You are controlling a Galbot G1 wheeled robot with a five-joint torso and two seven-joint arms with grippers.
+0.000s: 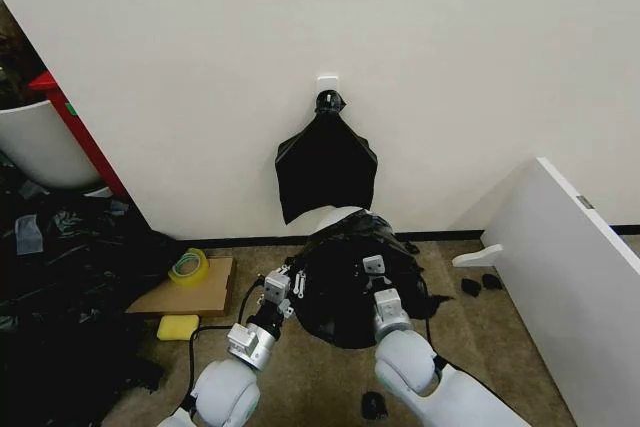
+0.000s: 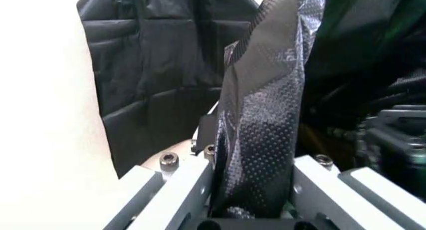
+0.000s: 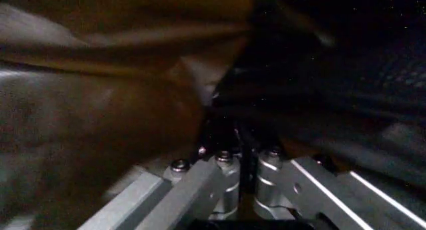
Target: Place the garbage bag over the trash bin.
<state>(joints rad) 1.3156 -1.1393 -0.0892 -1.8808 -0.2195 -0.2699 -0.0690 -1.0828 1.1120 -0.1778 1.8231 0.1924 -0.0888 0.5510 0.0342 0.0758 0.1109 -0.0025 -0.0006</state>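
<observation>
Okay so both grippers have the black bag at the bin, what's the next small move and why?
Probably draw the garbage bag farther down over the far rim of the trash bin, since white still shows there. The left gripper and right gripper each pinch a fold, so both could pull together.

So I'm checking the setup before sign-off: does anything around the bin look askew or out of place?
Yes. The garbage bag sits lopsided: it covers most of the trash bin, but white rim shows bare on the wall side. Both the left pincer and right pincer grip it. Loose black plastic sheeting litters the floor at left.
</observation>
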